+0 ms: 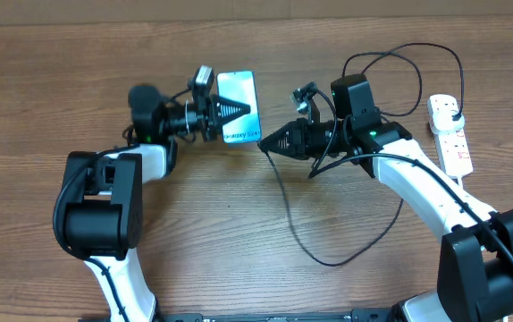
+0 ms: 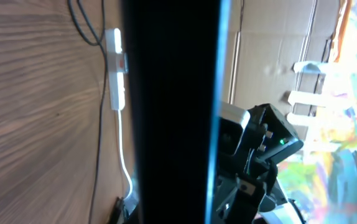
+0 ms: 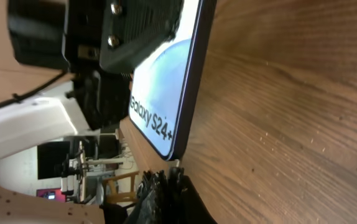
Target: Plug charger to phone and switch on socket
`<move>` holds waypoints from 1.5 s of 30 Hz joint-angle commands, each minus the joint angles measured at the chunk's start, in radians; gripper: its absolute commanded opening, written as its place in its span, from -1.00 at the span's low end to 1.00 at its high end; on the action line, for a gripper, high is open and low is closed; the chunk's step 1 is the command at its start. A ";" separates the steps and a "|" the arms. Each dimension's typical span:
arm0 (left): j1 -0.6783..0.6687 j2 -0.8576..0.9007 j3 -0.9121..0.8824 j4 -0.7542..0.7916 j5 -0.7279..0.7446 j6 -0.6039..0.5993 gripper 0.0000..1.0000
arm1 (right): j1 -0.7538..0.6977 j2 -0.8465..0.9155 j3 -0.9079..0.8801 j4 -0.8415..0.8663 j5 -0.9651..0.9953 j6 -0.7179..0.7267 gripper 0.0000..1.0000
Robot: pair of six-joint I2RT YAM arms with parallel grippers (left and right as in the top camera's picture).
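Note:
The phone [image 1: 237, 88] is held up above the table's middle back, its light-blue screen up and showing "Galaxy S24+" [image 3: 160, 93]. My left gripper [image 1: 239, 112] is shut on the phone from the left. In the left wrist view the phone [image 2: 172, 112] is a dark edge-on band. My right gripper [image 1: 267, 143] is shut on the charger's connector tip [image 3: 177, 164], which is right at the phone's bottom short edge. The black charger cable [image 1: 328, 261] loops toward the front, then runs back to a black plug in the white socket strip [image 1: 450, 136].
The socket strip [image 2: 117, 68] and its thick white cord [image 2: 124, 149] lie at the far right of the table. Another cable loop [image 1: 399, 54] lies behind my right arm. The wooden table [image 1: 60, 54] runs under everything.

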State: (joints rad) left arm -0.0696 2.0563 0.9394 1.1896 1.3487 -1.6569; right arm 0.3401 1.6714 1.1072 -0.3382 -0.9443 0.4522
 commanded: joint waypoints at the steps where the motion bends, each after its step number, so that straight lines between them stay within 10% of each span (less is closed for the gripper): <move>1: 0.018 -0.025 -0.086 0.118 -0.074 -0.099 -0.91 | -0.002 -0.008 0.010 0.018 -0.076 -0.015 -0.92; 8: 0.025 -0.025 -0.106 0.317 -0.148 -0.311 -0.91 | 0.020 -0.008 -0.010 0.027 -0.098 -0.015 -0.92; 28: 0.023 -0.025 -0.106 0.315 -0.204 -0.280 -0.91 | 0.039 -0.008 -0.071 0.150 -0.151 -0.012 -0.92; 40: 0.024 -0.025 -0.106 0.315 -0.204 -0.265 -0.91 | 0.128 -0.008 -0.072 -0.092 0.489 -0.099 -0.92; 45: 0.024 -0.025 -0.106 0.315 -0.192 -0.265 -0.91 | 0.181 -0.008 -0.072 -0.104 0.643 -0.098 0.16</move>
State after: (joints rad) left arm -0.0456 2.0560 0.8307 1.4899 1.1618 -1.9530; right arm 0.5076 1.6718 1.0370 -0.4431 -0.4442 0.3611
